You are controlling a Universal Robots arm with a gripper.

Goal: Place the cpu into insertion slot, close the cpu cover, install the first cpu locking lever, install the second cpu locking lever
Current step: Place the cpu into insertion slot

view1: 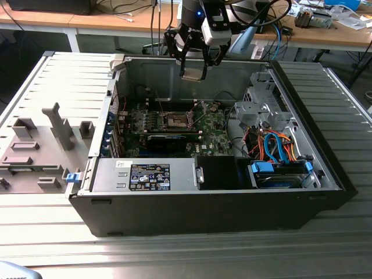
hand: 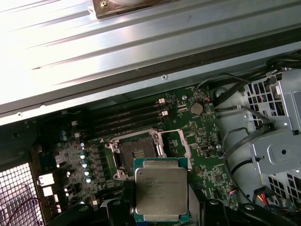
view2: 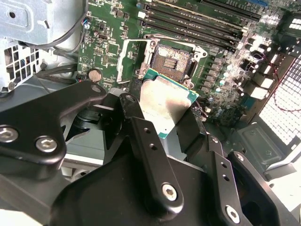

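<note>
My gripper (view1: pixel 193 74) hangs above the open computer case, near its back wall, shut on the cpu (view1: pixel 193 71). In both wrist views the cpu (view2: pixel 164 106) (hand: pixel 161 190) is a flat square chip with a silvery top and green edge, pinched between the black fingers (view2: pixel 141 136). The insertion slot (view1: pixel 176 120) (view2: pixel 171 59) (hand: pixel 136 151) lies open on the green board below, its dark centre bare. Beside it the thin cpu cover (view2: pixel 121 61) (hand: pixel 184 142) is swung open. I cannot make out the locking levers.
A black memory module stands just in front of the socket and memory slots (hand: pixel 122 120) behind it. The power supply (view1: pixel 145 174) fills the case front; a metal drive cage (view1: pixel 261 104) and coloured cables (view1: pixel 279 151) crowd the exterior view's right. A grey fixture block (view1: pixel 40 145) sits outside.
</note>
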